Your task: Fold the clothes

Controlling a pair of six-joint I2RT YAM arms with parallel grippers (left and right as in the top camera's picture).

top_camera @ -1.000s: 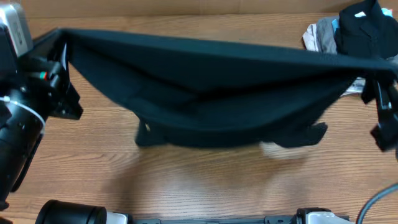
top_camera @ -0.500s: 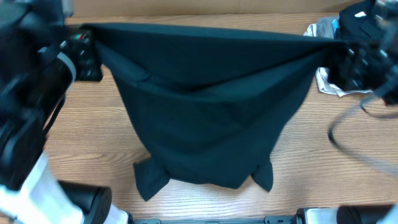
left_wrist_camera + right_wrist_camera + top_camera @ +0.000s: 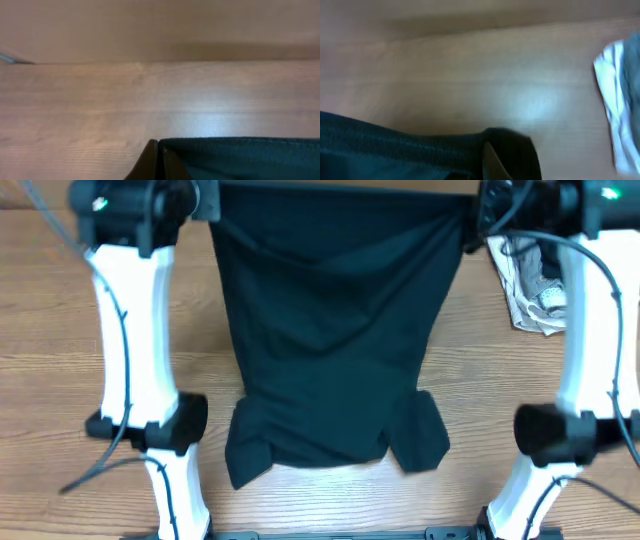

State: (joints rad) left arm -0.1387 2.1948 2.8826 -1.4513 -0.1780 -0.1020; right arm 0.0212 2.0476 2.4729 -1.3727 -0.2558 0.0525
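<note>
The black T-shirt hangs stretched between my two grippers at the far edge of the table, its sleeves trailing on the wood near the front. My left gripper is shut on the shirt's far left corner; the left wrist view shows its closed fingertips pinching the black hem. My right gripper is shut on the far right corner; the right wrist view shows black fabric wrapped around a fingertip. The white neck tag is hidden.
A crumpled grey-white garment pile lies at the back right, beside the right arm, and shows in the right wrist view. The arm bases stand at the front left and front right. Bare wooden table surrounds the shirt.
Both grippers have carried the shirt's top edge away toward the far side and drawn closer together. The shirt has been lowered and now hangs longer and narrower, sleeves at the front.
</note>
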